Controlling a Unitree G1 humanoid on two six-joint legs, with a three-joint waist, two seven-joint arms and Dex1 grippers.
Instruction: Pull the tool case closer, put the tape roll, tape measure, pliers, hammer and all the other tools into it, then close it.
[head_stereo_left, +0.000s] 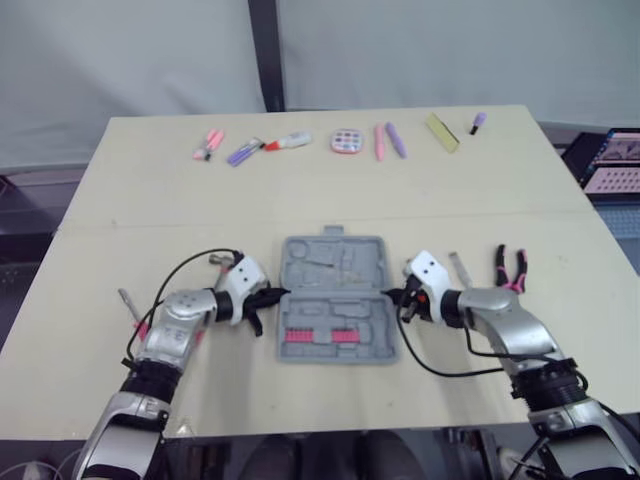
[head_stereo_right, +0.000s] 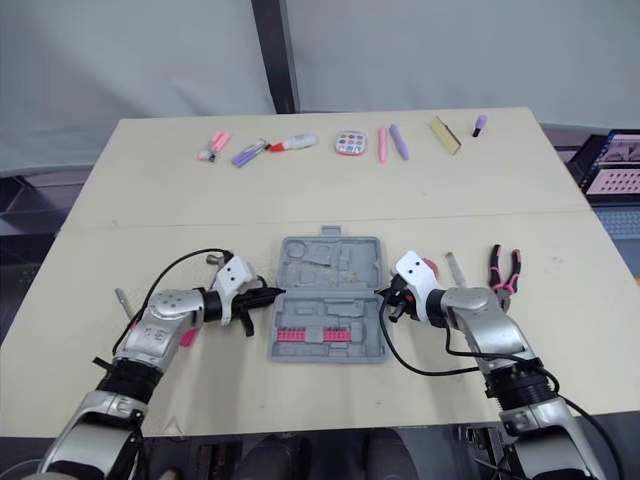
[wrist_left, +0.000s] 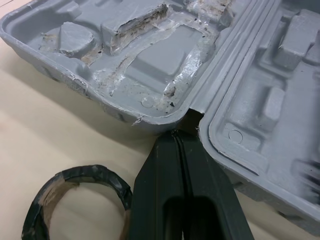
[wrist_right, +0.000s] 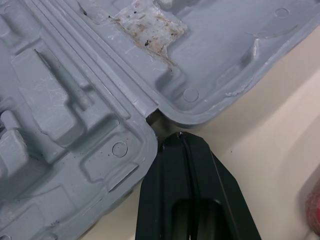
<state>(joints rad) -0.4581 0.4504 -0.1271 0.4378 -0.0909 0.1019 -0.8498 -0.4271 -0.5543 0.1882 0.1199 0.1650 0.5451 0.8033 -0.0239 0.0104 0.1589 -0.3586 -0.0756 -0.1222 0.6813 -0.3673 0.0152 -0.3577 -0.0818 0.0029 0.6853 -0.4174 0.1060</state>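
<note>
At the middle of the head views, the left gripper (head_stereo_left: 274, 296) has its two black fingers pressed flat together and holds nothing. Its tip touches the left edge of the tool case (head_stereo_left: 292, 250), right at the notch where the two halves hinge. Mirroring it, the right gripper (head_stereo_left: 394, 296) is also closed tight and empty, with its tip set against the hinge notch on the case's right edge.

The grey case lies open and flat in the lower middle of the frame, between the two grippers. Its moulded recesses are bare apart from a row of pink inserts (head_stereo_left: 318, 336) in the lower half.

A black tape roll (wrist_left: 95, 172) lies on the table (head_stereo_left: 150, 200) just beside the left gripper's fingers. To the right of the right gripper, the pliers (head_stereo_left: 511, 282) with pink and black handles lie apart from the case. Along the top of the table, well away, a row of small pink and purple tools (head_stereo_left: 390, 140) is spread out.
</note>
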